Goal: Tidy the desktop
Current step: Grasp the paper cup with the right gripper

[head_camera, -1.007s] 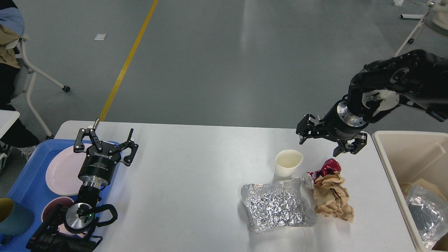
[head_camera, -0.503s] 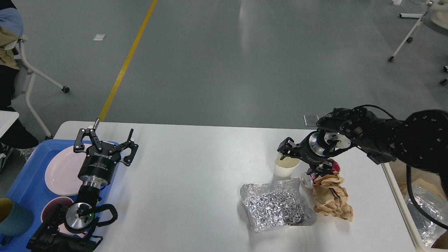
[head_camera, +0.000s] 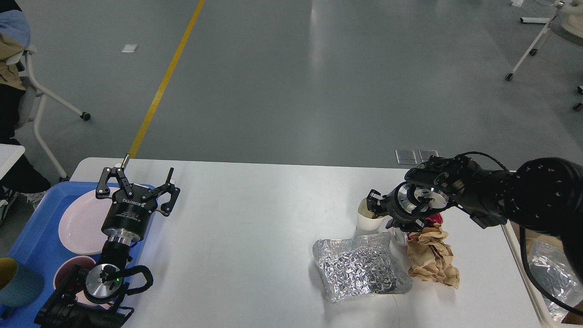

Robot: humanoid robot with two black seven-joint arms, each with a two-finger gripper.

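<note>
where it spreads open, left gripper [head_camera: 136,186] reads "robotiq".

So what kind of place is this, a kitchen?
More likely a big lab or workshop hall: a wide grey floor with a yellow line, and wheeled chair frames beside the white desktop.

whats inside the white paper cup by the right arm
One tip of the right tool dips over the rim of the paper cup. The arm covers most of the opening, so any contents cannot be seen.
</note>
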